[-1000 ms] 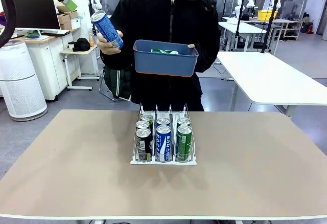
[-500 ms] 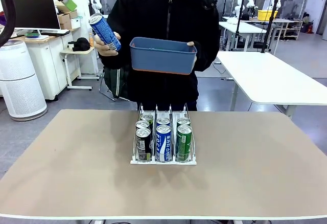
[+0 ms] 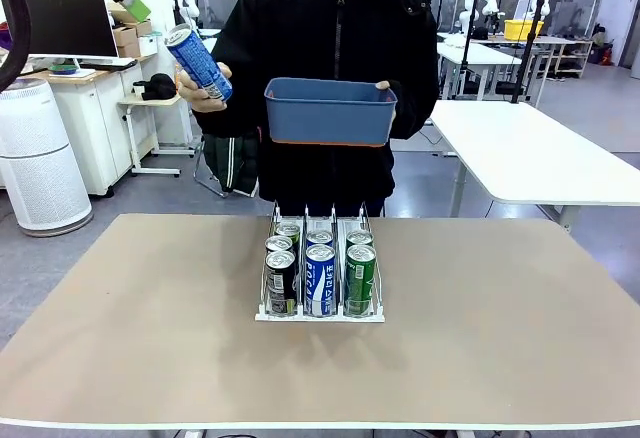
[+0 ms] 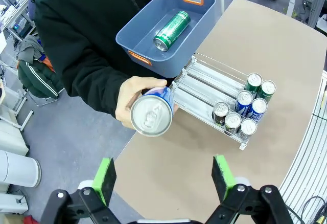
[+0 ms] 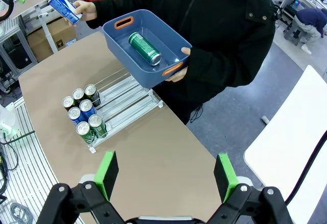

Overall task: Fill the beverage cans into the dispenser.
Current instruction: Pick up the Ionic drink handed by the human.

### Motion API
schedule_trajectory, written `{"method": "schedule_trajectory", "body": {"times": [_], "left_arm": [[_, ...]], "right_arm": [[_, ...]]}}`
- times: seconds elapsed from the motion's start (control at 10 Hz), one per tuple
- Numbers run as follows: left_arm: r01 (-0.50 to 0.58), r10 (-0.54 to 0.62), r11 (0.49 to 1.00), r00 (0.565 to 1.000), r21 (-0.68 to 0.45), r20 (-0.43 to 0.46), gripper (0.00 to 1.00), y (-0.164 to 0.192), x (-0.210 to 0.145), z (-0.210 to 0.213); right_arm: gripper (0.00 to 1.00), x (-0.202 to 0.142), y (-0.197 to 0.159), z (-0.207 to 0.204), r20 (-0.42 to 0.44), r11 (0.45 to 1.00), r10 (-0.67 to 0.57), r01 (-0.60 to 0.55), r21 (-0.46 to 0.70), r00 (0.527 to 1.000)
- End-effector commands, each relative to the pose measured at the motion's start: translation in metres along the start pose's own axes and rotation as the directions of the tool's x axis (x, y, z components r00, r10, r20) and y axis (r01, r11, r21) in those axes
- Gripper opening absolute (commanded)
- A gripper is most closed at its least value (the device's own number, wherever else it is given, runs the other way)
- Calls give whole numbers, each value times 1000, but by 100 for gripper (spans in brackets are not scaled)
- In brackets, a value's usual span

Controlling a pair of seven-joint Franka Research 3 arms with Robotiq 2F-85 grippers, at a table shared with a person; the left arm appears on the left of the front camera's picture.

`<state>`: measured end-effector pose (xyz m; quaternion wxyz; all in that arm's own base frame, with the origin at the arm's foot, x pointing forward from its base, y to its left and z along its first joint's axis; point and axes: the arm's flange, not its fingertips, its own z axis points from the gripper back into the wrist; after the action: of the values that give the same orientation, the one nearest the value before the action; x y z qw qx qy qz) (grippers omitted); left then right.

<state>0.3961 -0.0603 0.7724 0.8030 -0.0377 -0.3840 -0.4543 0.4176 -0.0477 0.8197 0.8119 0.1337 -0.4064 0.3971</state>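
A blue-and-white can (image 4: 150,116) was held up by a person's hand (image 4: 130,100) directly ahead of the left gripper (image 4: 163,177), jaws spread apart and empty (the right gripper (image 5: 166,175) likewise).

Front low, wrists high over dispenser (image 4: 203,85)

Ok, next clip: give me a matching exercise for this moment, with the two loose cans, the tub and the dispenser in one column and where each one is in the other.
Things:
1. blue-and-white can
2. loose green can
3. blue tub
4. dispenser

Places:
A. standing on the table, partly filled
B. lying inside the tub
C. gripped in the person's hand, off the table
D. held up in front of the person's chest

Pairs: 1-C, 2-B, 3-D, 4-A.
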Motion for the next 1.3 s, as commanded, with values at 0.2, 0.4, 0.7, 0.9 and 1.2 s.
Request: {"method": "schedule_trajectory", "body": {"times": [0.2,0.4,0.7,0.9,1.2], "left_arm": [[0,0,1000,1000,0,0,100,0,0,0],[-91,91,996,996,7,7,100,4,8,-11],[-100,99,994,995,-39,-34,100,16,17,-41],[-74,70,994,996,-77,-46,100,21,21,-56],[-73,64,990,995,-121,-79,100,29,19,-82]], "right_arm": [[100,0,0,-1,2,1000,-1,1,-3,1000],[100,0,0,-1,2,1000,-1,1,-3,1000],[100,0,0,-1,2,1000,-1,1,-3,1000],[100,0,0,-1,2,1000,-1,1,-3,1000],[100,0,0,-1,2,1000,-1,1,-3,1000]]}}
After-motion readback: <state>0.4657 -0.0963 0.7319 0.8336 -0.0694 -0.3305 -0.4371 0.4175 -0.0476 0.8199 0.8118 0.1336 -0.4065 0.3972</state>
